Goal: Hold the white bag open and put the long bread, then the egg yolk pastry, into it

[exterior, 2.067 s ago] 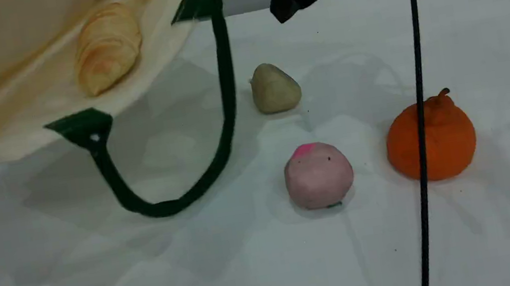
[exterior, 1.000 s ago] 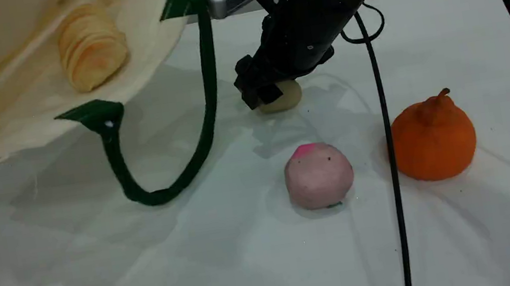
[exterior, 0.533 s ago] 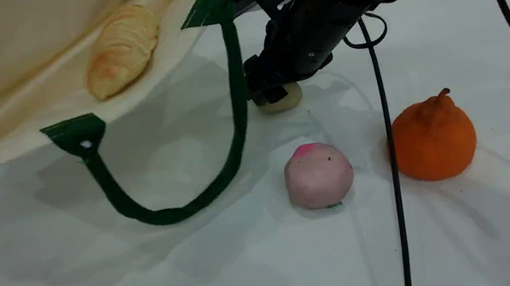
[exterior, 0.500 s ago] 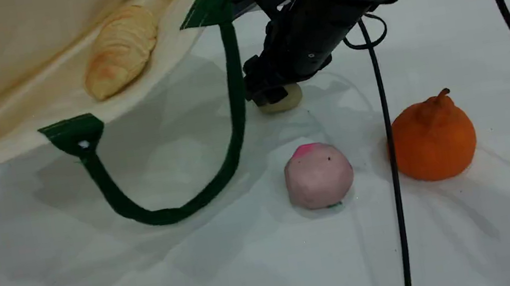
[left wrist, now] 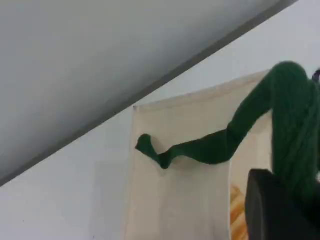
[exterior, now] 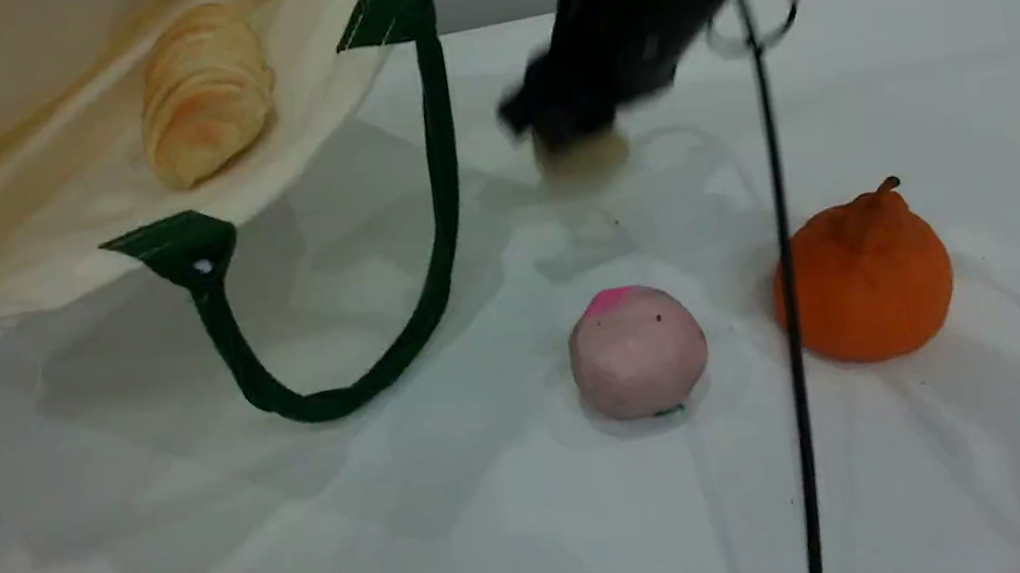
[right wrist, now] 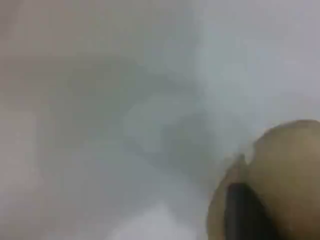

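1. The right pincer (exterior: 563, 132) is narrowed onto the egg yolk pastry (exterior: 582, 161), seemingly just off the tabletop (exterior: 407, 544) near its far edge.
2. The left pincer (left wrist: 282, 205) grips a green handle (left wrist: 280, 110), holding the white bag (exterior: 12, 270) open at the far left corner, long bread (exterior: 203, 95) inside.
3. The bag's mouth lies close to the pastry's left.
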You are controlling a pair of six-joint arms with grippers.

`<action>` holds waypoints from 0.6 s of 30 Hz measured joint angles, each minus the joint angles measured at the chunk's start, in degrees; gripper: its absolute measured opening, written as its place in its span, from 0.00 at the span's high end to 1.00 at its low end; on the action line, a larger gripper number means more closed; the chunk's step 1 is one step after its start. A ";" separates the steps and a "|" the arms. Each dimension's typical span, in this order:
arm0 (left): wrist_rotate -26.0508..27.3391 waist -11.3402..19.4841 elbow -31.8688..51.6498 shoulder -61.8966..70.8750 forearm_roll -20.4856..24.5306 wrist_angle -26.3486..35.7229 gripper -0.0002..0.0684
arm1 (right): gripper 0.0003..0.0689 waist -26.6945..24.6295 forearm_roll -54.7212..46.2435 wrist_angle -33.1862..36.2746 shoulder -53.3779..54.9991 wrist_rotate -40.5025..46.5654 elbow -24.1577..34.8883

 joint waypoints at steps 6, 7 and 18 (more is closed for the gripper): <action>0.22 0.00 0.00 0.29 0.00 0.00 0.88 | 0.71 -6.46 0.12 4.75 -8.98 3.31 0.21; 0.22 0.00 0.00 0.35 0.00 0.00 0.88 | 0.71 -7.67 0.23 4.75 -10.65 3.69 0.86; 0.60 0.00 0.00 3.04 -2.60 -0.08 0.88 | 0.72 -9.44 2.21 -6.80 -29.02 3.15 19.68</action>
